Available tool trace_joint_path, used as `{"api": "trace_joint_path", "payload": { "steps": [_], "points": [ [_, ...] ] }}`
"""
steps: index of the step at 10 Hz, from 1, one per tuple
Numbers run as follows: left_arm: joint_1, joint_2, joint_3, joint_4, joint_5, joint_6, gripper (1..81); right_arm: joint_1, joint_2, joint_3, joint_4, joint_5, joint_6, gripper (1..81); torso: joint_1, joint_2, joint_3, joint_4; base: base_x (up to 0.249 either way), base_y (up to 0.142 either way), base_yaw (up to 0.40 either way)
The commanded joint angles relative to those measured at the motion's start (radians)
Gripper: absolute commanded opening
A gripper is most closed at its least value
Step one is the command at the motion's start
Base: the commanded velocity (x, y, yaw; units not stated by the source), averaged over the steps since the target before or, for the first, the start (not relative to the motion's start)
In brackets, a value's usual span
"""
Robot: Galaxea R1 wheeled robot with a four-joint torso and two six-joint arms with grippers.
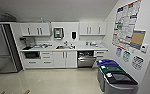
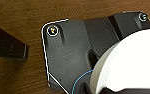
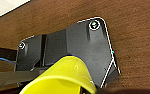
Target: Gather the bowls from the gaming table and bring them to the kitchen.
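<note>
The kitchen lies ahead in the head view, with a white countertop, white cabinets and a steel dishwasher. A white bowl looms large in the left wrist view, with my left gripper shut on its rim over a brown wooden surface. A yellow bowl shows close up in the right wrist view, with my right gripper shut on it above the same kind of wood. The gaming table is out of view.
A steel fridge stands at the left. Sorting bins with blue, green and black lids line the right wall under posters. Pale floor stretches between me and the cabinets. Wooden edges poke in at the lower left.
</note>
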Motion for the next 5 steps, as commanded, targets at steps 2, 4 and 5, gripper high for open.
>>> {"api": "trace_joint_path", "payload": {
  "steps": [2,4,5],
  "points": [
    [-0.053,-0.001,-0.002,0.005,0.041,-0.001,1.0,0.044,-0.018,0.005,-0.011,-0.042,-0.002,1.0,0.000,0.000,0.000,0.000,0.202,0.000,0.000],
    [-0.053,-0.004,0.000,0.002,0.041,-0.001,1.0,0.047,-0.017,0.005,-0.011,-0.042,-0.003,1.0,0.000,0.000,0.000,0.000,0.202,0.000,0.000],
    [-0.053,-0.005,-0.002,-0.002,0.041,-0.001,1.0,0.047,-0.017,0.008,-0.011,-0.042,-0.002,1.0,0.000,0.000,0.000,0.000,0.202,0.000,0.000]
  ]
}}
